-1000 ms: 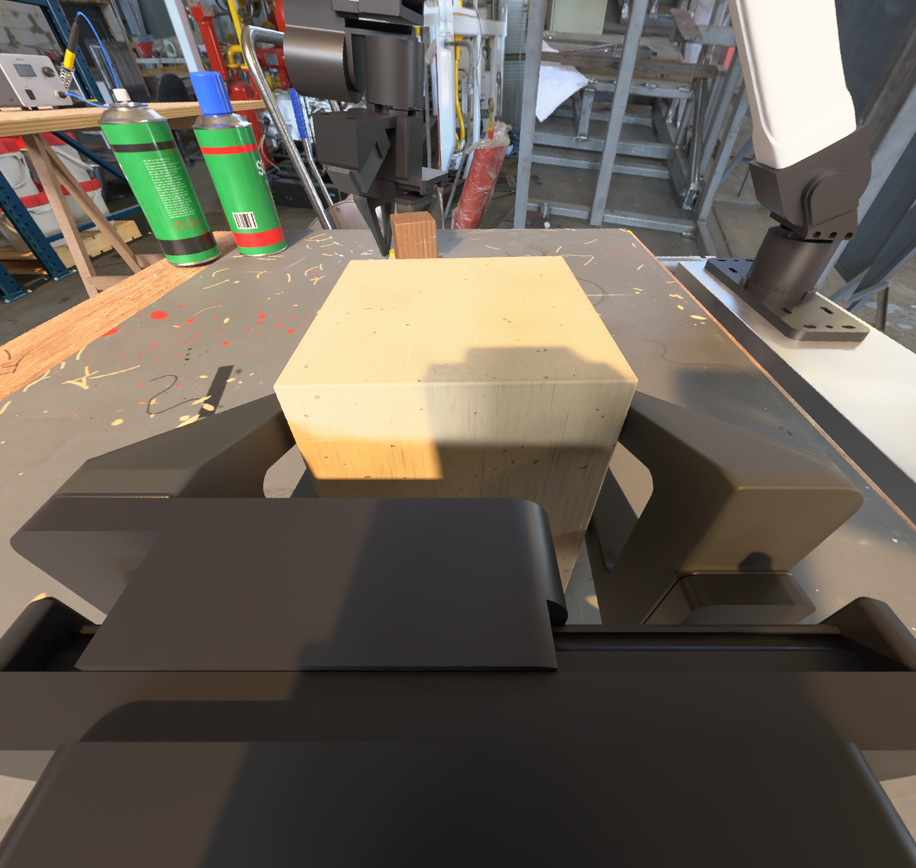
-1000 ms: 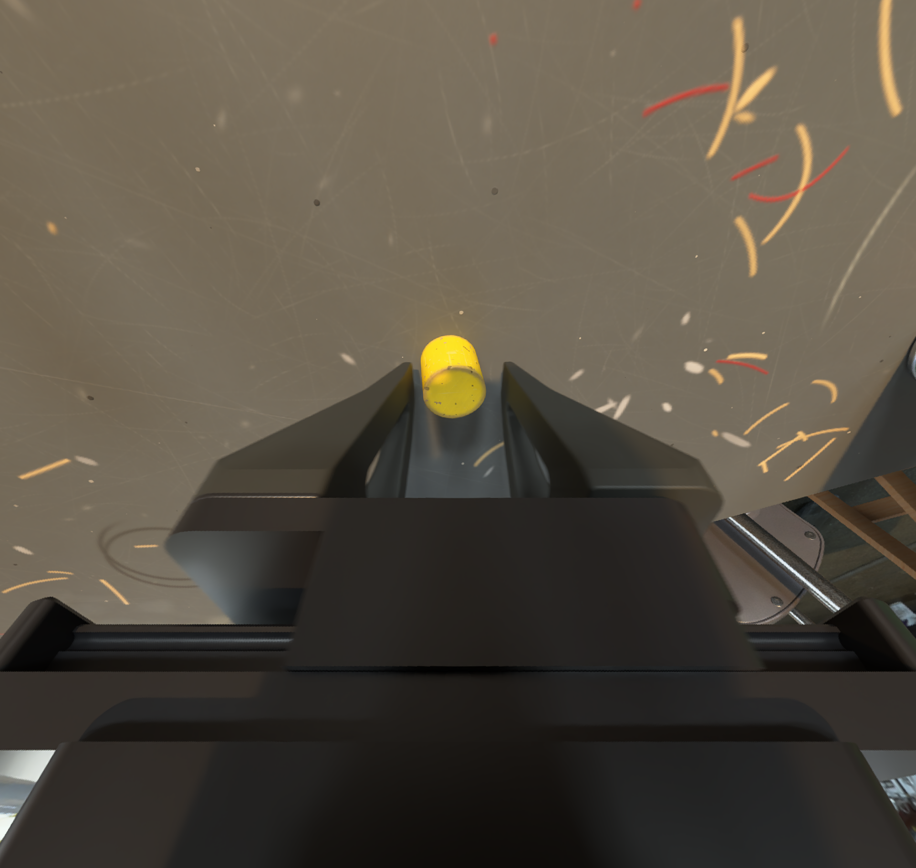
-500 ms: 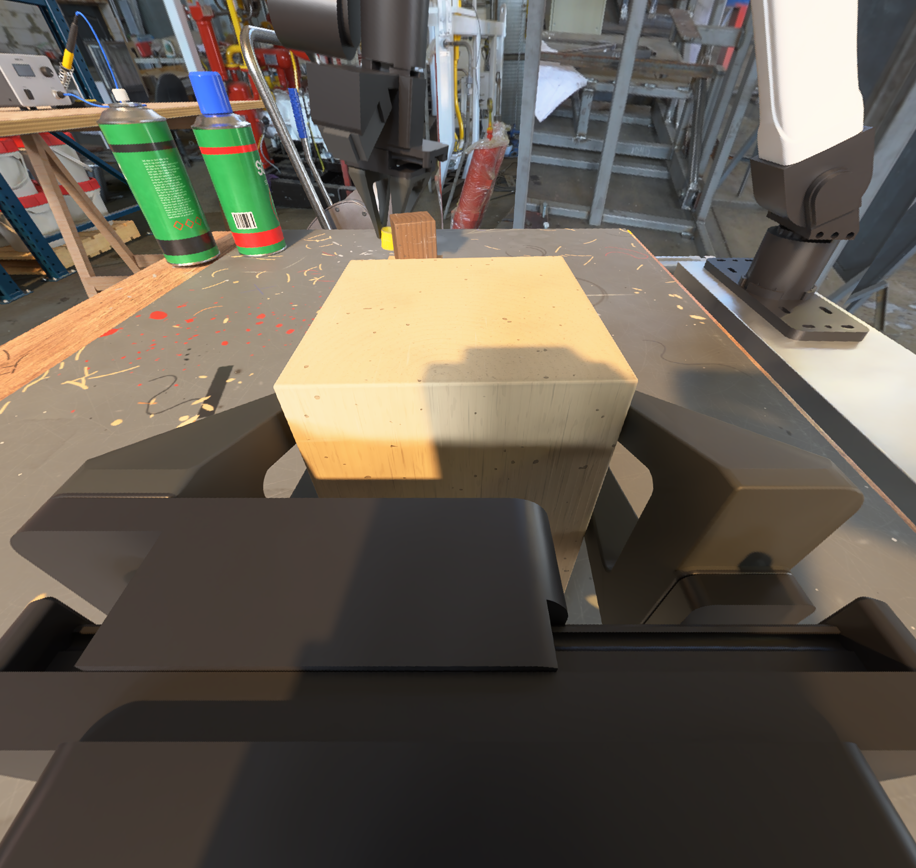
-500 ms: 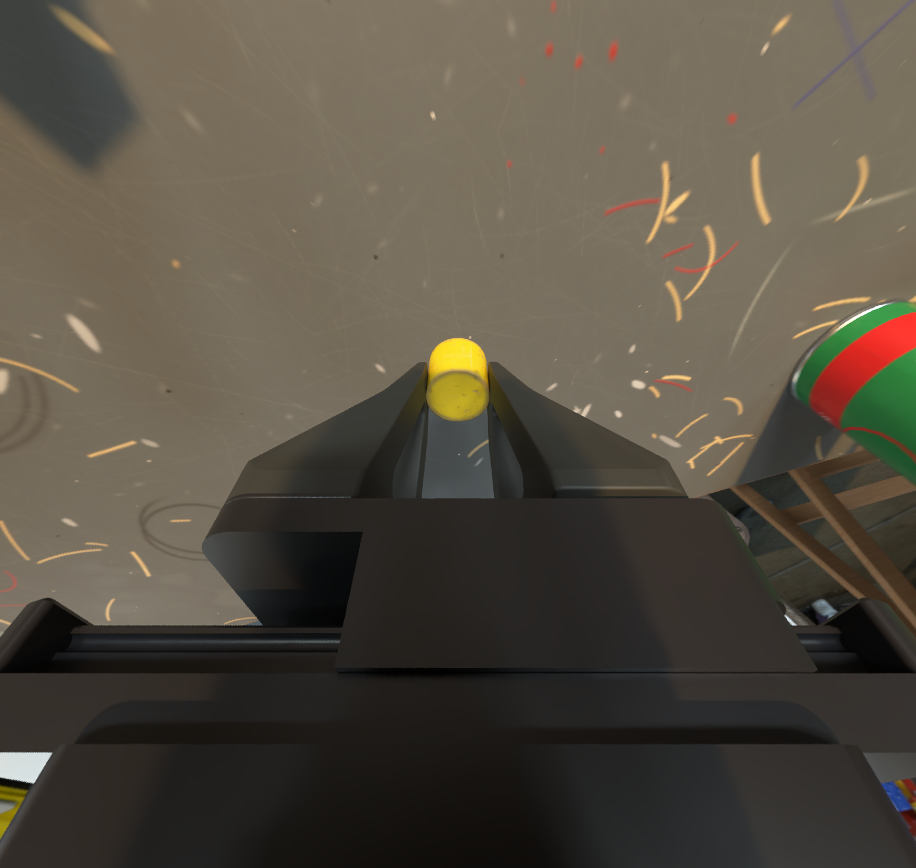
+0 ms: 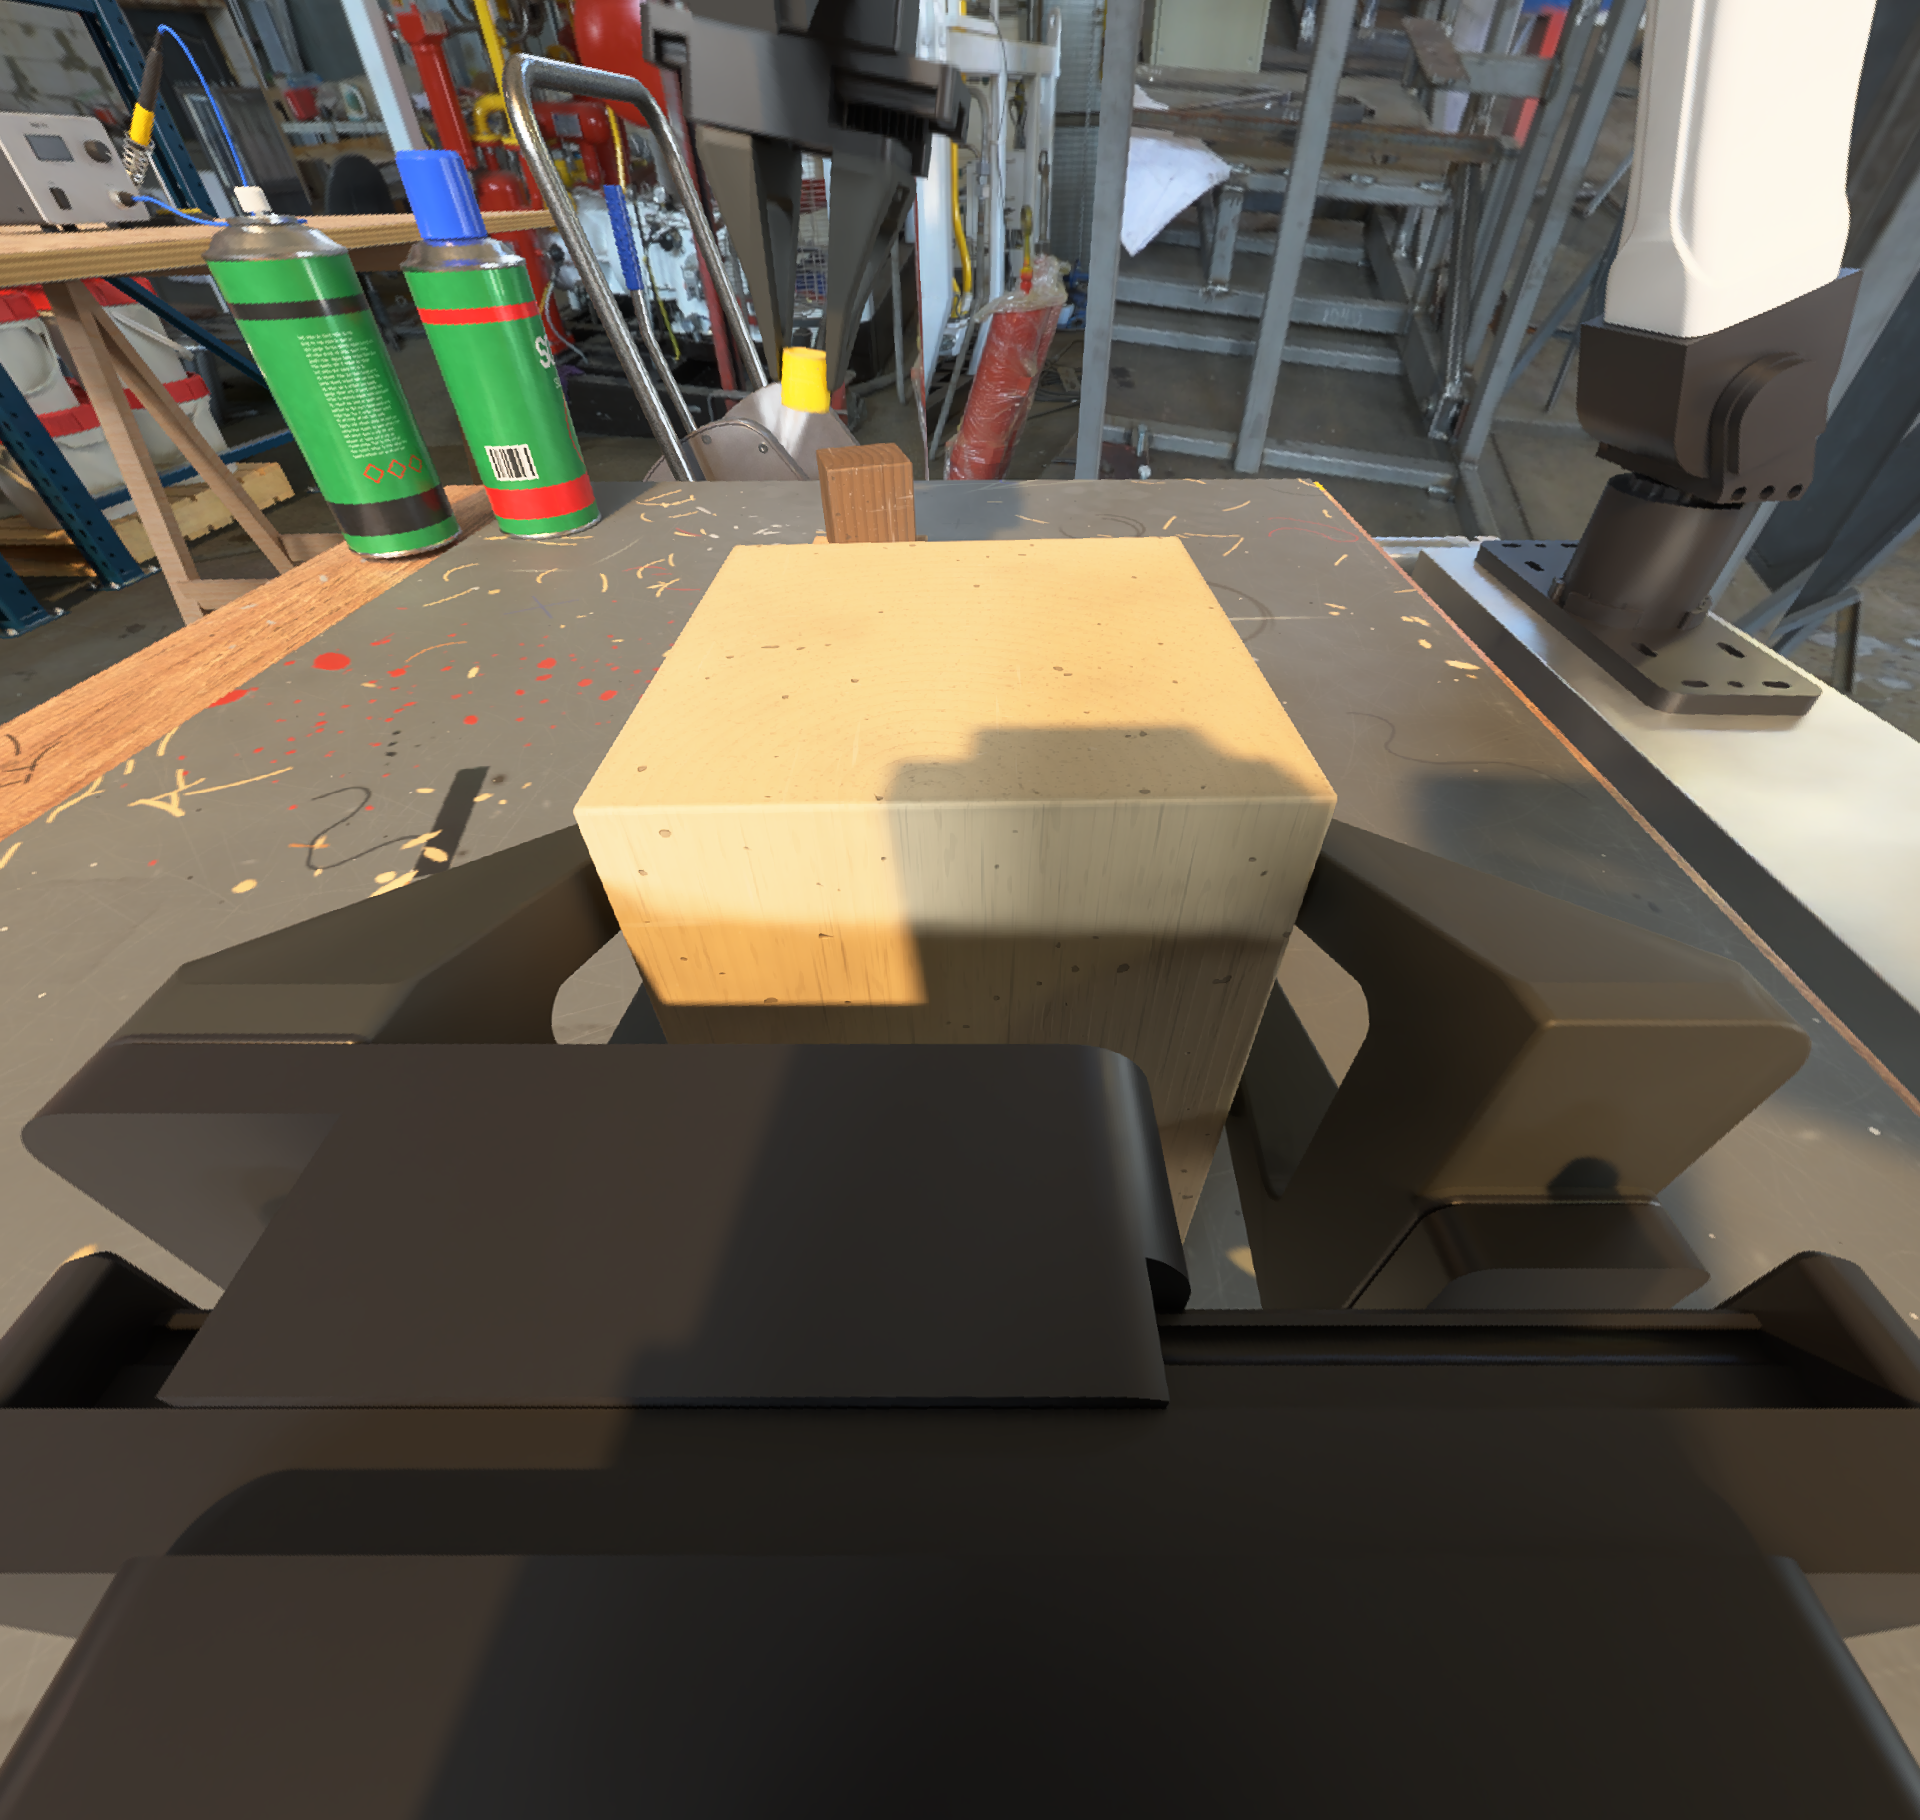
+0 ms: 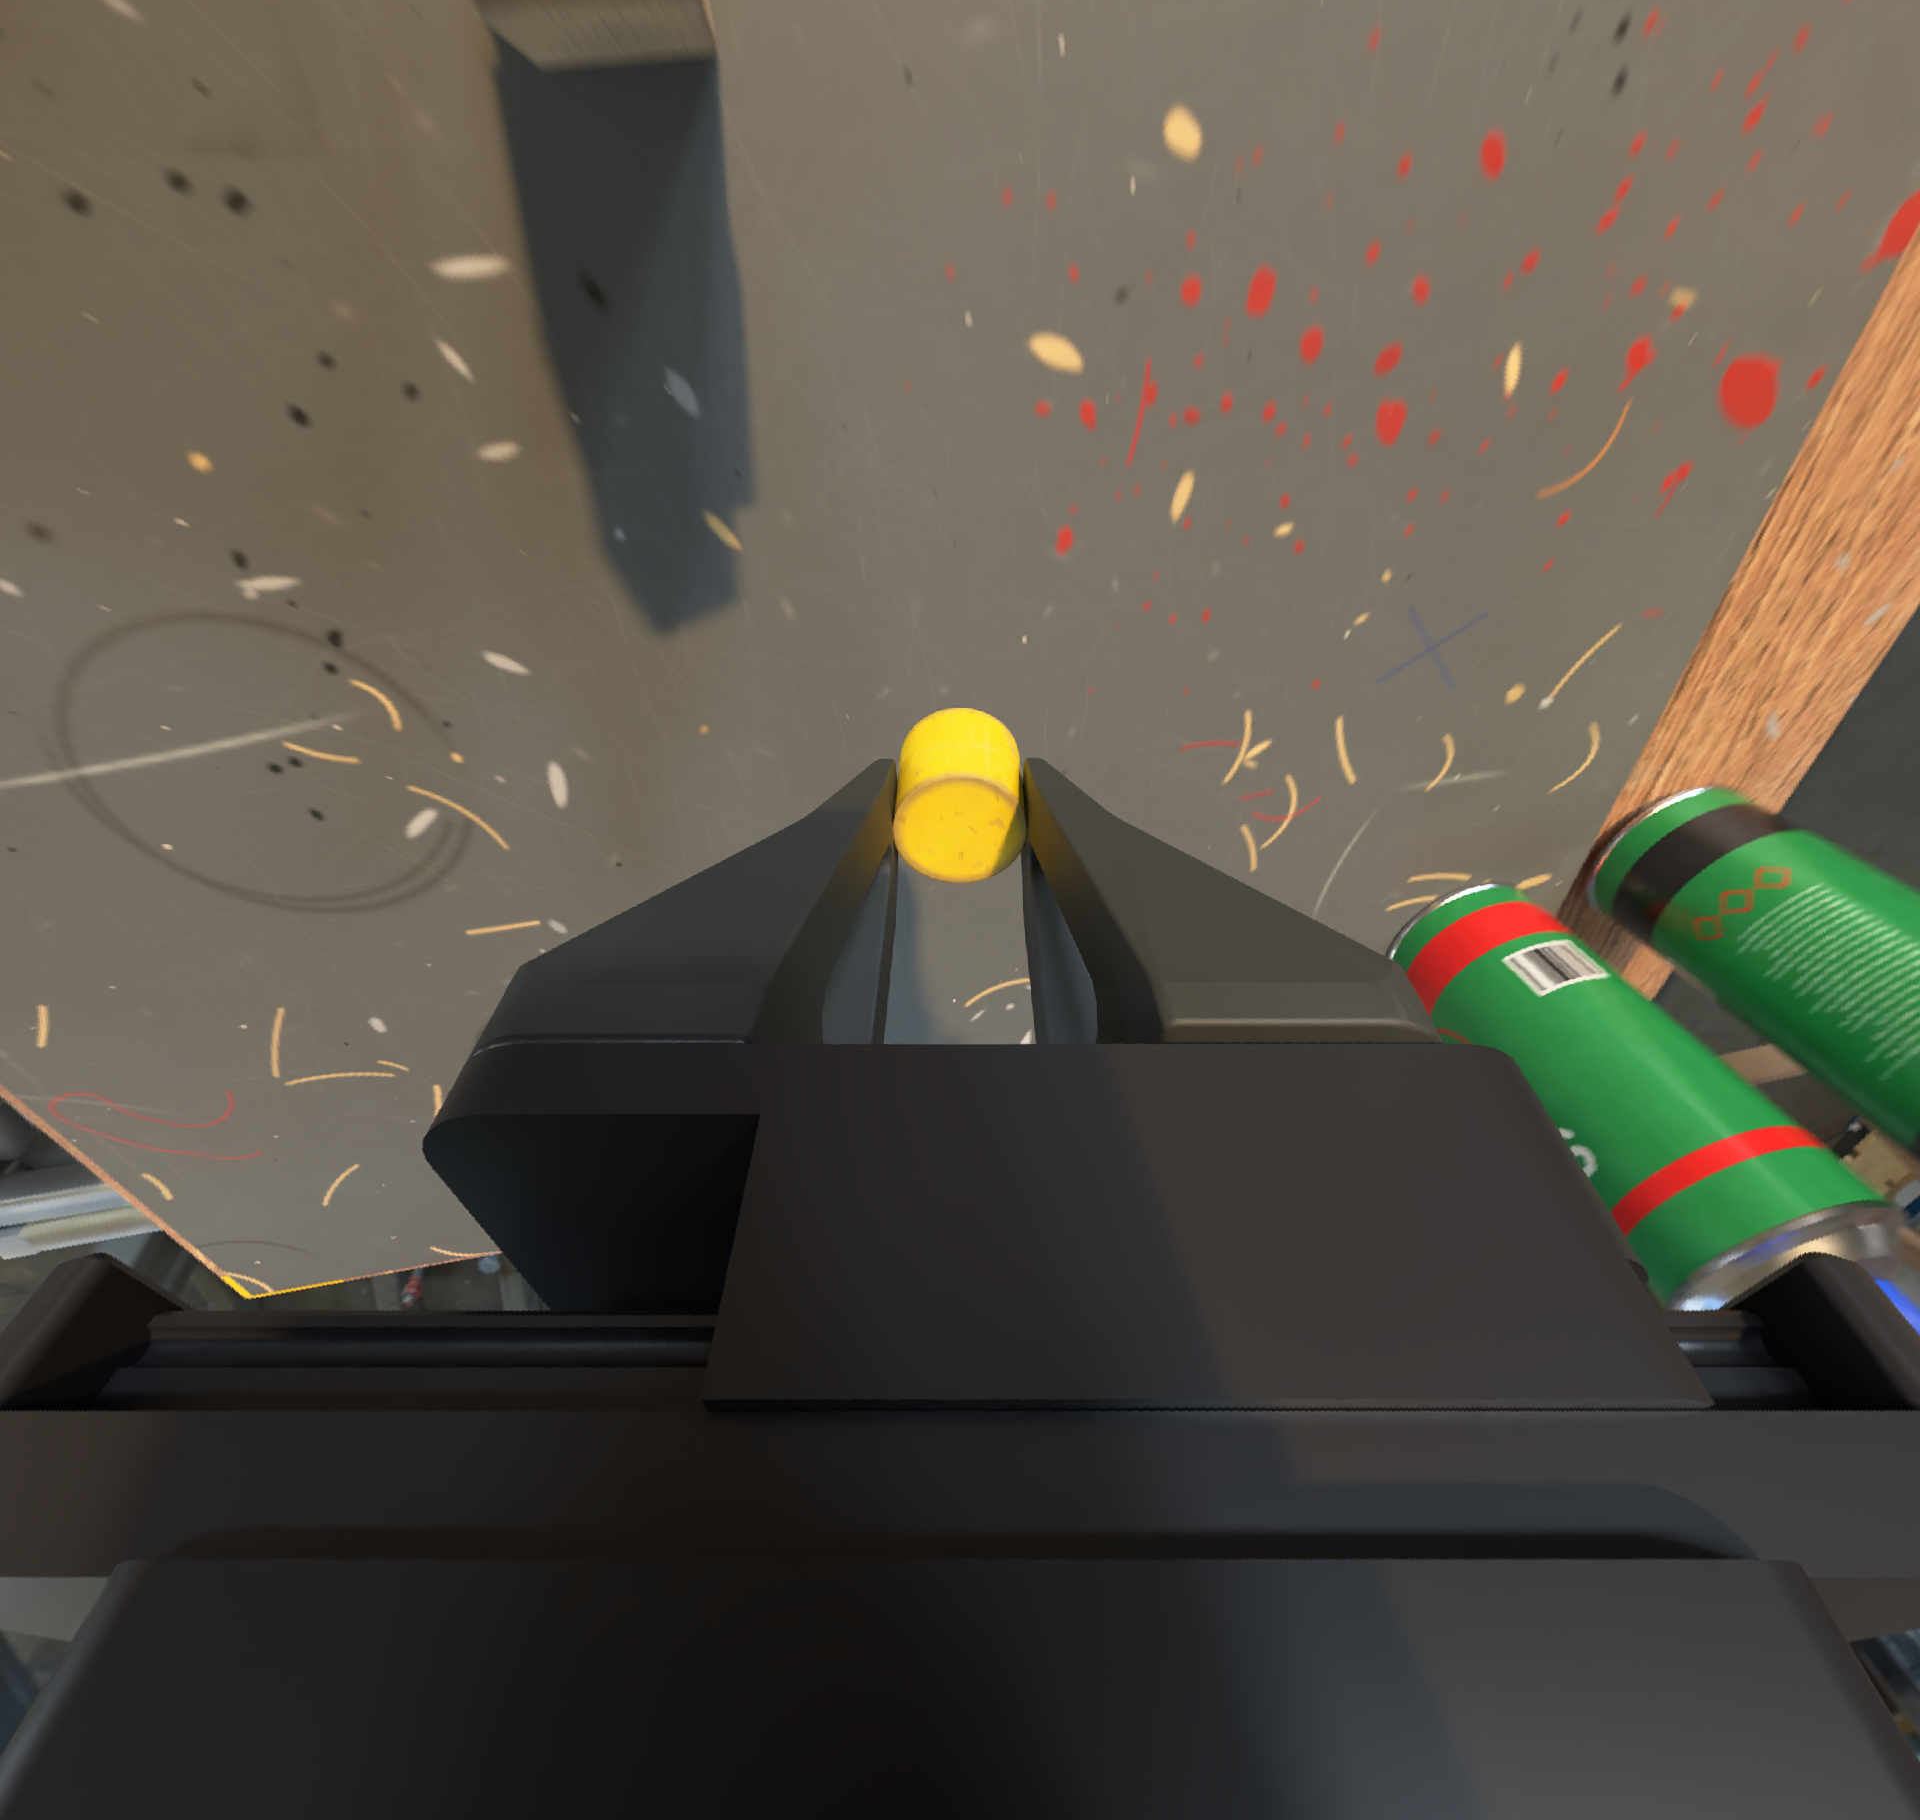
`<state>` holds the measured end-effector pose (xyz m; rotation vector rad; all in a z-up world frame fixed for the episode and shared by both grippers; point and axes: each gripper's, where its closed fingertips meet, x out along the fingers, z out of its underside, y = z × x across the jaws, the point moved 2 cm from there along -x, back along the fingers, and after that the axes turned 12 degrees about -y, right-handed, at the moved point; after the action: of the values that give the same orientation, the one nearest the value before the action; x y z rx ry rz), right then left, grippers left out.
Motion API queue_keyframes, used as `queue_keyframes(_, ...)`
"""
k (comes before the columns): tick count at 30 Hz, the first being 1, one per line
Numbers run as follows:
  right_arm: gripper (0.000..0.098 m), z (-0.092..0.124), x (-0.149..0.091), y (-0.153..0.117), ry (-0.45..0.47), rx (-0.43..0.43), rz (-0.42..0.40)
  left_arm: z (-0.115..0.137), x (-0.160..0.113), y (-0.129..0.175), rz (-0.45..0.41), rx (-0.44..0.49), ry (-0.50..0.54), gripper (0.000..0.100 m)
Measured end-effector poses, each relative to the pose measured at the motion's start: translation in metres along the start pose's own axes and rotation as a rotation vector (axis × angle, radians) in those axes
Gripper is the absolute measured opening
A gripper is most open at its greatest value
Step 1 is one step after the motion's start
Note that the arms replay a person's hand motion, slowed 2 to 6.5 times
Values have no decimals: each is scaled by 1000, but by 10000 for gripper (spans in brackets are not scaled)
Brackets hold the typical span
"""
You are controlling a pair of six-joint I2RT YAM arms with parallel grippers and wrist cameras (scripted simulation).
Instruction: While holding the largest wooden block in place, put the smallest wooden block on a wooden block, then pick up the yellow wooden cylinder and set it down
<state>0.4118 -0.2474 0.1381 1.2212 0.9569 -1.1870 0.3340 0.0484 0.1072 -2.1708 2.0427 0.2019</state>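
The largest wooden block [image 5: 956, 731], a pale cube, stands on the table between the fingers of my left gripper [image 5: 956, 887], which is shut on its two sides. The small brown block [image 5: 865, 492] stands upright just behind it, with its base hidden. My right gripper [image 6: 958, 783] is shut on the yellow wooden cylinder [image 6: 958, 799] and holds it well above the table. In the left wrist view the right gripper [image 5: 816, 357] hangs beyond the brown block, with the cylinder [image 5: 804, 380] at its fingertips.
Two green spray cans [image 5: 332, 388] [image 5: 499, 388] stand at the table's far left corner and also show in the right wrist view [image 6: 1621, 1074]. A wooden board [image 5: 156, 669] runs along the left edge. The right arm's base [image 5: 1652, 575] is bolted at the far right.
My right gripper closed on the yellow cylinder and lifted it off the table, well above it. The left gripper and the large block have not moved.
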Motion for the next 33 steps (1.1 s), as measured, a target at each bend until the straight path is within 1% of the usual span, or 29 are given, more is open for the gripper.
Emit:
queue_keyframes(7,199,-40,-34,-11,46,-116,17,0,0,0,0,0,0,698)
queue_keyframes(15,199,-75,-57,-23,53,-226,38,0,0,0,0,0,0,698)
queue_keyframes(23,199,-96,-57,-29,36,-287,32,0,0,0,0,0,0,698)
queue_keyframes(33,199,-105,-49,-34,11,-326,19,0,0,0,0,0,-1,698)
